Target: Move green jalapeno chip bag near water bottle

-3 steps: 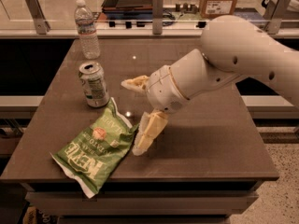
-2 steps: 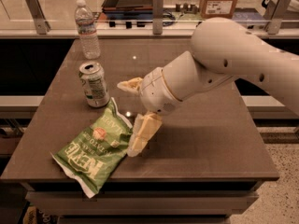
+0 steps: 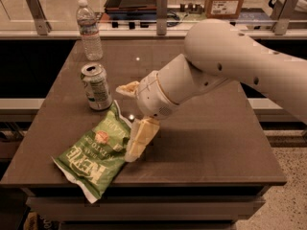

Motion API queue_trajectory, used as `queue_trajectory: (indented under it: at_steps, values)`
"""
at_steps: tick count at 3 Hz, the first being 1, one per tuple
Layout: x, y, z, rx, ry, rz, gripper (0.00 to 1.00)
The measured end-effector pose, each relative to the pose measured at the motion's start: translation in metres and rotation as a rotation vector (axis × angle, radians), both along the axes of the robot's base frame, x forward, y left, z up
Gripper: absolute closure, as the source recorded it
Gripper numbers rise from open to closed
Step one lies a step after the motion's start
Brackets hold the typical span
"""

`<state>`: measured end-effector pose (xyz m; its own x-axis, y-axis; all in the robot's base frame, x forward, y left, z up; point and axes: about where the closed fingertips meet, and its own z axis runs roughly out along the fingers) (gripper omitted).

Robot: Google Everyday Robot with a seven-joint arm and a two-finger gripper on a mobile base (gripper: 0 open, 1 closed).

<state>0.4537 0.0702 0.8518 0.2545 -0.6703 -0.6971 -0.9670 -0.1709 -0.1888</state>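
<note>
The green jalapeno chip bag (image 3: 95, 153) lies flat at the table's front left, white "KETTLE" lettering facing up. The water bottle (image 3: 89, 30) stands upright at the table's far left corner, well away from the bag. My gripper (image 3: 123, 123) is open, just right of the bag's upper right edge. One fingertip (image 3: 125, 88) points left above the bag's top corner. The other finger (image 3: 140, 139) hangs down against the bag's right edge. Nothing is held between the fingers.
A green-and-white soda can (image 3: 96, 86) stands upright between the bag and the bottle, close to the bag's top. The bag's lower corner sticks out over the brown table's front edge. A railing with posts (image 3: 161, 6) and a cardboard box (image 3: 226, 0) lie behind the table.
My arm has shifted left and slightly down, bringing the open fingers closer to the bag's right edge. The bag, can and bottle have not moved.
</note>
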Motion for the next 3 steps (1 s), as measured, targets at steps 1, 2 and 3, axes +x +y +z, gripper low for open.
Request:
queue_trajectory:
  at_steps: [1,2,3]
  values:
    - [-0.0013,0.0041,-0.0026,-0.010,0.004,0.010,0.00]
    - [-0.0026,0.0066,-0.0044,-0.013,0.010,0.020,0.00]
    - [-0.0042,0.0093,-0.0063,-0.015,0.017,0.033,0.00]
